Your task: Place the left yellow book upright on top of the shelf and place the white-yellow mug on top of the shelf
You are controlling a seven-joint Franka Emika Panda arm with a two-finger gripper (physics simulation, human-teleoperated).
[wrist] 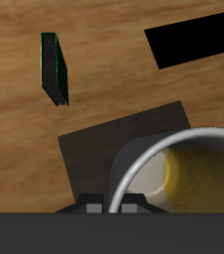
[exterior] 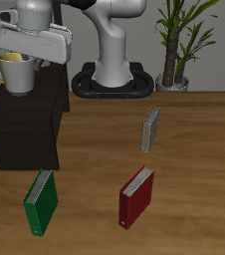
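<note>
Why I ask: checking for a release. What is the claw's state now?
Claw: closed; it holds the white-yellow mug above the shelf.

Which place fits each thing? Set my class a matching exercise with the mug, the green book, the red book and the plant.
Things:
1. white-yellow mug
2. green book
3. red book
4. plant

Places:
a. at the back, beside the robot's base
b. above the shelf
c. just in front of the shelf
d. in front of the tan book, nearer the front edge

Pairs: 1-b, 2-c, 3-d, 4-a.
</note>
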